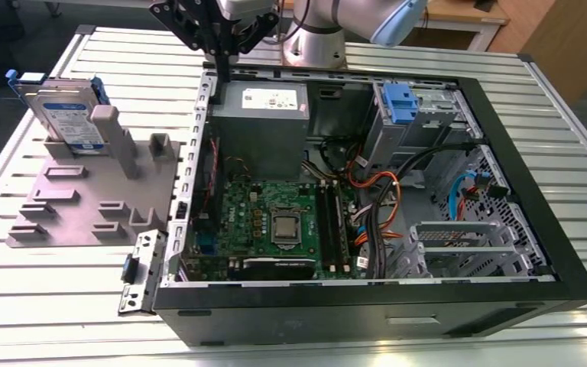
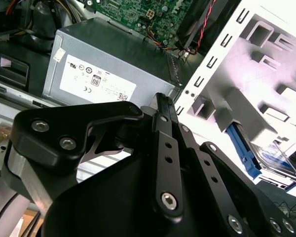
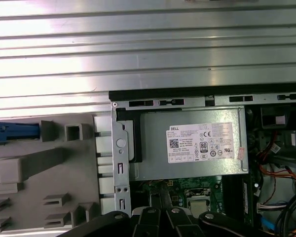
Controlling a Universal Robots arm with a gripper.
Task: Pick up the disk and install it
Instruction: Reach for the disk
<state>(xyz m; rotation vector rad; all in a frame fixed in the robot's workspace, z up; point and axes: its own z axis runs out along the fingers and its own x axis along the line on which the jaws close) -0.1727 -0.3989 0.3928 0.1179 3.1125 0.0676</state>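
Pincer (image 1: 220, 70): black, pointing down over the far wall of the case, at the corner next to the power supply. Its fingers are drawn together to a narrow tip with nothing between them. In the second wrist view (image 2: 163, 100) the tip points at the power supply's edge.
Disk (image 1: 67, 115): stands upright on edge in the fixture, near the tabletop's far corner on the exterior view's left. It is silver with a white-and-blue label and blue rails. It sits well apart from the pincer and nothing is touching it. In the second wrist view (image 2: 274, 160) its label and one blue rail show behind the fixture's blocks.
Fixture (image 1: 79, 206): grey plate with raised slots and posts. It lies flat on the tabletop, just beside the case, on the exterior view's left.
Case (image 1: 375, 306): black tower lying on its side with the panel off. It takes up the middle of the tabletop.
Power supply (image 1: 263, 115): grey box with a white label, in the case's far corner on the fixture's side, under the pincer.
Drive cage (image 1: 416, 115): bare metal with a blue latch, at the case's far wall, toward the exterior view's right.
Motherboard (image 1: 273, 222): green, on the case floor, nearer than the power supply.
Tabletop (image 1: 49, 306): ribbed aluminium slats.
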